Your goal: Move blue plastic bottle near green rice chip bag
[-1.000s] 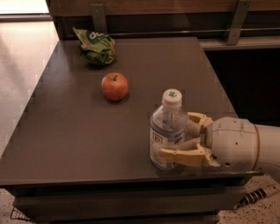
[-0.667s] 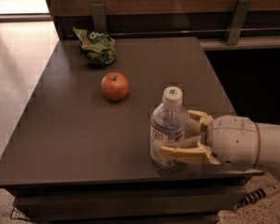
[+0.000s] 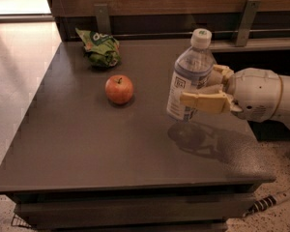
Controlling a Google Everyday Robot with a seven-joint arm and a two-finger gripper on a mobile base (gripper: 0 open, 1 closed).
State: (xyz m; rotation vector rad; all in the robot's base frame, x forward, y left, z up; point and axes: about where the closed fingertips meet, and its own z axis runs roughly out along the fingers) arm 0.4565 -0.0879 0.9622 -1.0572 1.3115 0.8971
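Observation:
The blue plastic bottle, clear bluish with a white cap and a printed label, hangs above the dark table, slightly tilted, its shadow on the tabletop below. My gripper reaches in from the right and is shut on the bottle's middle, one cream finger across its front. The green rice chip bag lies wrinkled at the table's far left, well apart from the bottle.
A red-orange apple sits between the bag and the bottle, left of centre. The dark table has a wooden rail with metal brackets behind it. Floor lies to the left; a cable lies at lower right.
The bottle has been lifted off the table by my gripper and carried up and away from the front edge. The apple and bag have not moved on the table.

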